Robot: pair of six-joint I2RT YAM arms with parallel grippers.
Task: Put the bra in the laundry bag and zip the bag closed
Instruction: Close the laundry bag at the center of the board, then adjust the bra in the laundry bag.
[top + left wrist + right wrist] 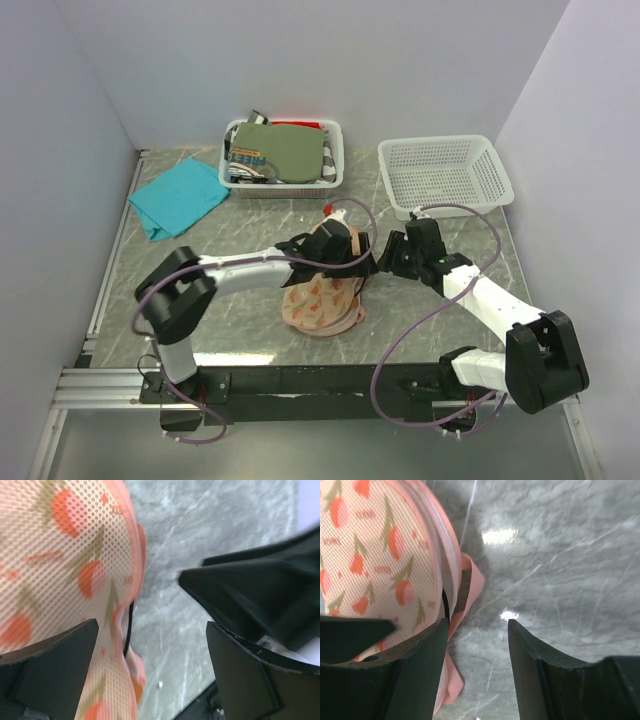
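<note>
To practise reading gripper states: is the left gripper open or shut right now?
Open: in the left wrist view the left gripper's fingers stand wide apart, with the laundry bag's edge beside one and nothing clamped.

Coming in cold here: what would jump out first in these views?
The printed laundry bag lies mid-table, with both arms meeting at its far right edge. The left tool and right tool both stand open beside its pink edge, gripping nothing. Behind: a teal cloth left, a clothes-filled basket centre, an empty basket right.
</note>
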